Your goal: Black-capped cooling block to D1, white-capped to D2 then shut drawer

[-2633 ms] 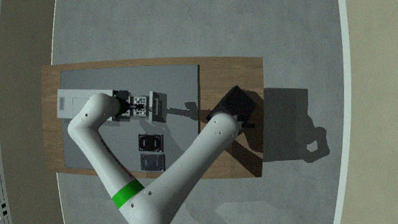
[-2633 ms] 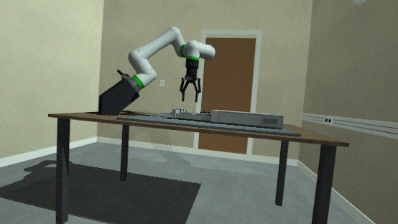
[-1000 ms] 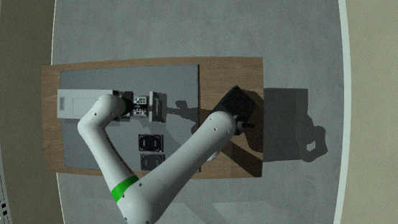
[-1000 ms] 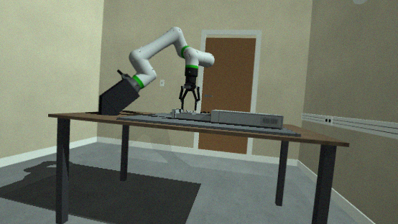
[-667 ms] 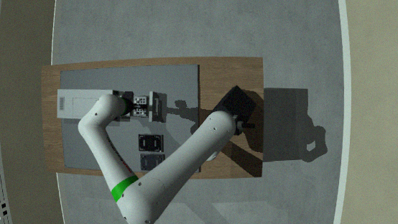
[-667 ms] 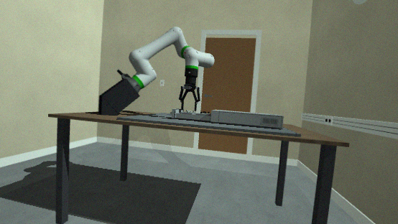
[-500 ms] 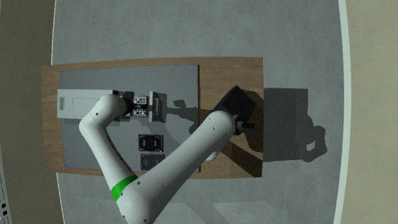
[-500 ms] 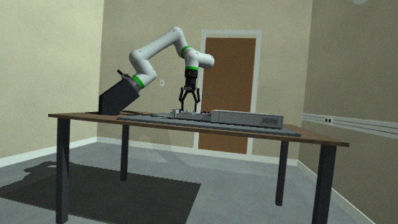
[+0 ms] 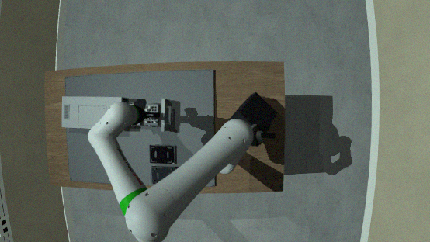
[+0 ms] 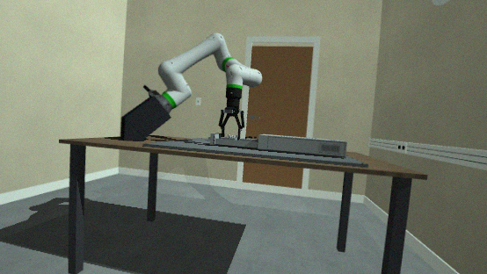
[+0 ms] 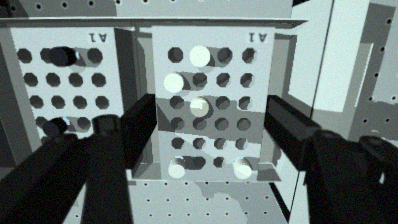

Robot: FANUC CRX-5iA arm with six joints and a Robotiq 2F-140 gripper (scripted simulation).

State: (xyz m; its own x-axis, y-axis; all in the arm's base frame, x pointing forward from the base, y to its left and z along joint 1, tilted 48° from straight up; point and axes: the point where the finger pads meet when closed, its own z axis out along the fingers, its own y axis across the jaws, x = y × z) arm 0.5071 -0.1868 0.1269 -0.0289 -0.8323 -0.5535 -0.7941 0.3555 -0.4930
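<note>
Places as seen from above.

Cooler (image 9: 91, 112) (image 10: 303, 146): grey, near the counter's (image 9: 248, 77) (image 10: 308, 165) left edge. Drawer (image 9: 164, 106) (image 10: 246, 143) (image 11: 200, 22) open towards the right edge. Lamp cannot be made out.

Black-capped block (image 11: 65, 39): in the drawer, on the cooler side, beneath the arm. Two black caps visible; its far end is hidden. Risk: a finger coming down off-line in the narrow gap may nudge it or knock a cap.

Gripper (image 9: 153, 115) (image 10: 231, 135) (image 11: 210, 109): partly open, somewhat past halfway, holding nothing; one finger on each side of the white-capped block.

White-capped block (image 9: 151, 107) (image 11: 210, 37): in the drawer, beside its front, five white caps showing. Risks: an off-centre close may push or twist it; a shallow grip may let it slip; a tilt or jolt in lifting may spill loose tubes.

Near slot, D1 (image 9: 163, 154): dark frame, right of the cooler, towards the bottom edge. Far slot, D2 (image 9: 159, 174): beyond it, nearer that edge, partly behind the arm. Risk: this block belongs in D2; crossing D1 low could catch the locators, and a skewed landing would leave it perched on them.

Arm base (image 9: 258, 108) (image 10: 142, 120): black, by the right edge.
</note>
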